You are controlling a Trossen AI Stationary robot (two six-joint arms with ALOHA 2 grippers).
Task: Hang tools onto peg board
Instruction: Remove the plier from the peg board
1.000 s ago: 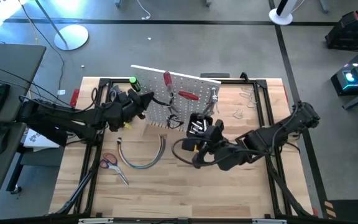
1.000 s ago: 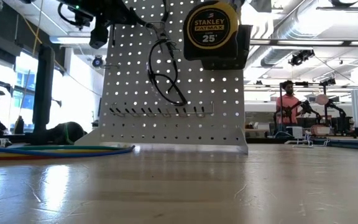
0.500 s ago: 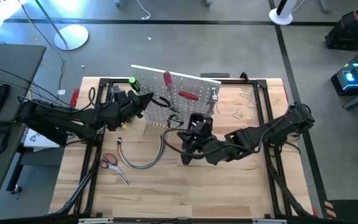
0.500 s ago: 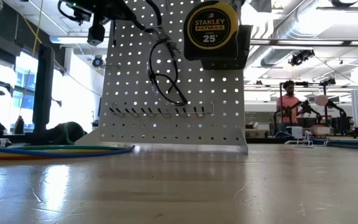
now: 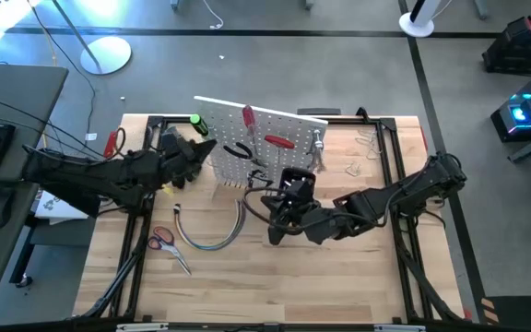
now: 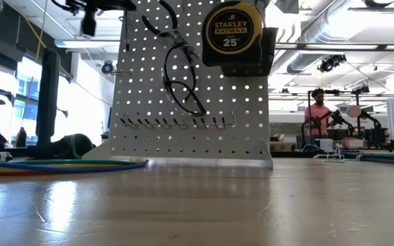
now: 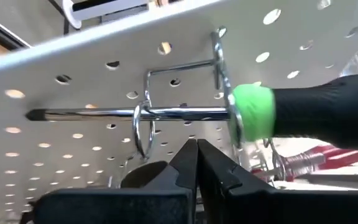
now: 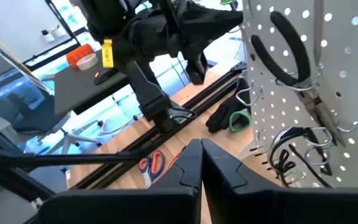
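The white peg board [image 5: 264,148] stands tilted at the back of the wooden tabletop [image 5: 275,277]. Only the low view shows the yellow tape measure [image 6: 231,33] hanging high on the board to the right of black-handled pliers [image 6: 183,85]. The left wrist view shows a green-handled screwdriver [image 7: 303,115], its shiny shaft through a wire ring. Left gripper [image 5: 203,149] is just beside the board's left edge, fingers clenched, empty. Right gripper [image 5: 279,205] is in front of the board, fingers clenched, empty. Red-handled scissors [image 5: 162,241] lie near coloured cables [image 5: 212,235].

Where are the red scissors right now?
In the high view, the red-handled scissors lie flat on the wooden table, near its left side, just beside the curved bundle of coloured cables and in front of the white peg board.
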